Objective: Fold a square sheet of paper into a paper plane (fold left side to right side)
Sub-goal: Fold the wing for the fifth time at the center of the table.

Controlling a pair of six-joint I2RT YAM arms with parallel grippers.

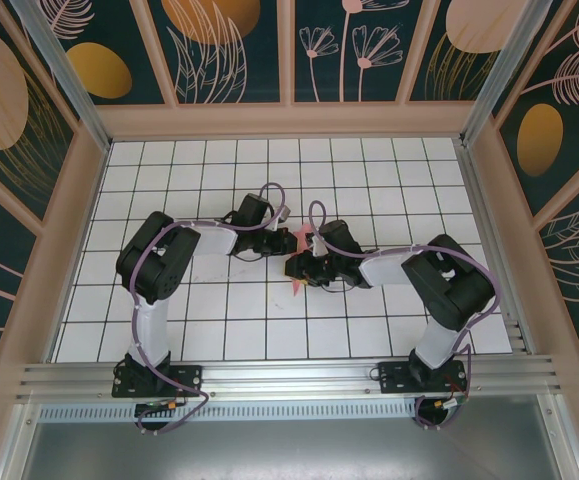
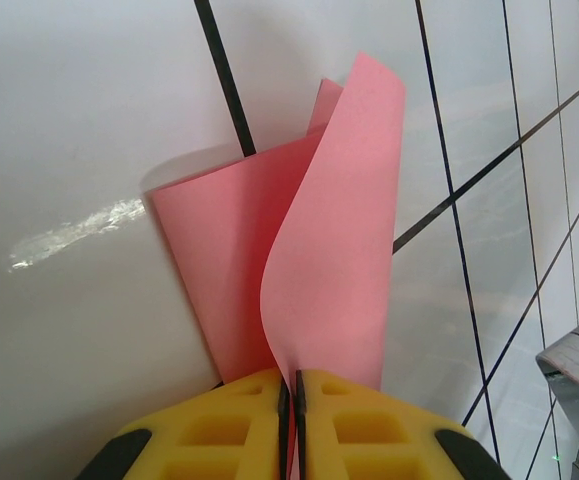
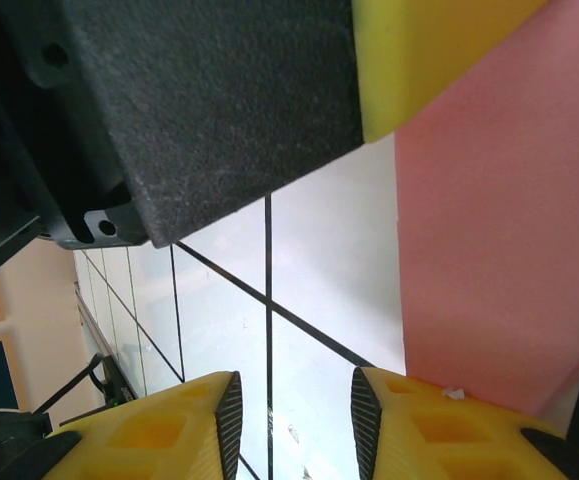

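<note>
The salmon-pink square sheet of paper point(image 2: 334, 250) stands up off the white grid table, one flap curling over another layer behind it. My left gripper point(image 2: 291, 400) is shut on the sheet's near edge, its yellow fingers pressed together on the paper. In the top view the sheet point(image 1: 296, 240) shows between the two grippers at the table's middle, and the left gripper point(image 1: 279, 238) is at its left. My right gripper point(image 3: 297, 415) is open over bare table, with the sheet point(image 3: 499, 250) just to its right, beside one finger. A paper plane is out of view.
The left gripper's black body point(image 3: 219, 100) and a yellow finger point(image 3: 439, 50) hang close above the right gripper. Pale wooden walls point(image 1: 289, 120) fence the gridded table point(image 1: 219, 330). A metal rail point(image 1: 289, 378) with both arm bases runs along the near edge.
</note>
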